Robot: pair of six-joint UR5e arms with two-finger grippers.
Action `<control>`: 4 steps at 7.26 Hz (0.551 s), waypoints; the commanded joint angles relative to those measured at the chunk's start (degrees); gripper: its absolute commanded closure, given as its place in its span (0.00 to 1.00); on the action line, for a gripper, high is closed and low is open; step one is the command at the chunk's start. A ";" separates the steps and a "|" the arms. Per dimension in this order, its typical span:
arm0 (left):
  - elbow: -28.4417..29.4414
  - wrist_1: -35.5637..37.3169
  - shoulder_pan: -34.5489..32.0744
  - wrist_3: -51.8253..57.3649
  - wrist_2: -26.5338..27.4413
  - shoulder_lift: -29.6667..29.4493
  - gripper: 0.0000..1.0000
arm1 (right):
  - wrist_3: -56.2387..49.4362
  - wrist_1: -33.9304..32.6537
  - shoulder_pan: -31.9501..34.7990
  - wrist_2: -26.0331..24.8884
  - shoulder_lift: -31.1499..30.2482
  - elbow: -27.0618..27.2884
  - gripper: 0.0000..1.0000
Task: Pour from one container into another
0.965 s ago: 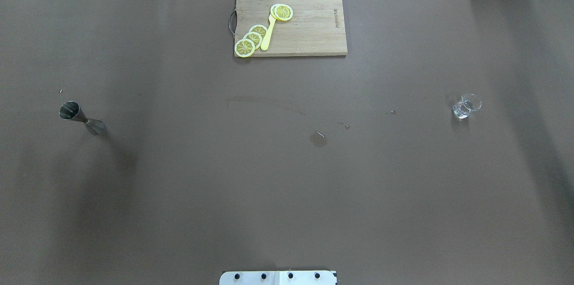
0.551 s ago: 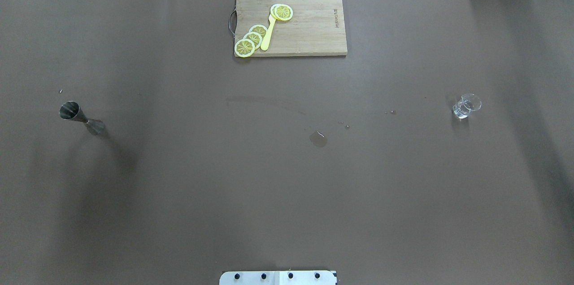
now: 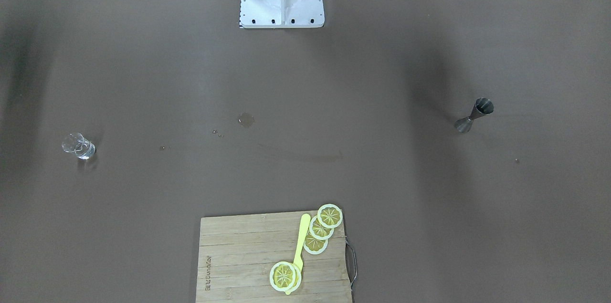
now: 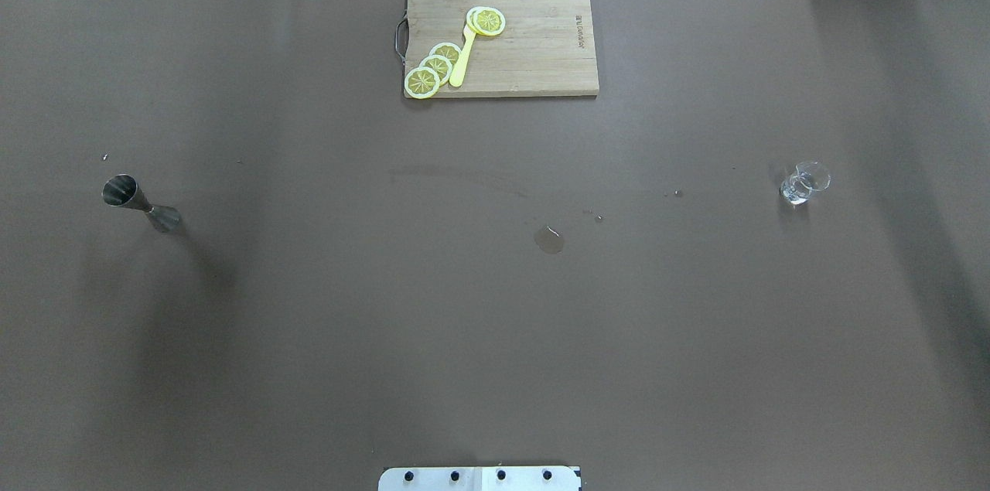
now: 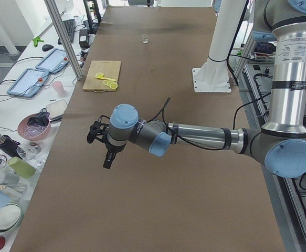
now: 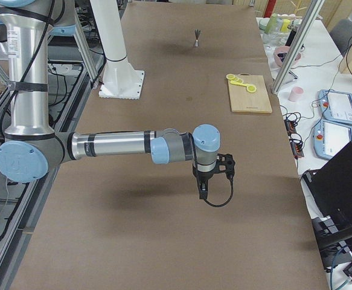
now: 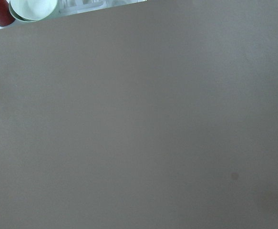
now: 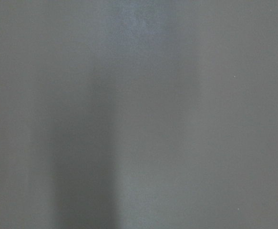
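— Steel jigger (image 4: 141,204) stands on the brown counter (image 4: 309,336), far over on my left side. Where's the glass?
— Small clear glass (image 4: 804,184), upright on my right side, well apart from the jigger. Whether it holds liquid, I cannot tell.
— Pincers?
— Left pincer (image 5: 107,160) hangs over bare counter, pointing down. Right pincer (image 6: 202,191) does the same at its own end. I see them only from the end cameras, so open or closed I cannot tell. Both wrist cameras give me plain counter cover.
— And the middle?
— A small wet patch (image 4: 549,240) with a few drops near it. At the far edge, a wooden board (image 4: 534,50) carries lemon slices (image 4: 435,66) and a yellow utensil (image 4: 462,58).
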 commanded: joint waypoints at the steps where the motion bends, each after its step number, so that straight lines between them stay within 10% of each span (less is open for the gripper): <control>1: -3.40 -1.24 3.20 -8.32 0.21 -0.14 0.03 | -0.39 0.34 0.00 0.10 0.00 0.17 0.00; 4: -8.95 -12.10 14.43 -26.24 9.56 0.48 0.03 | -0.48 4.38 -0.09 0.28 0.00 0.78 0.00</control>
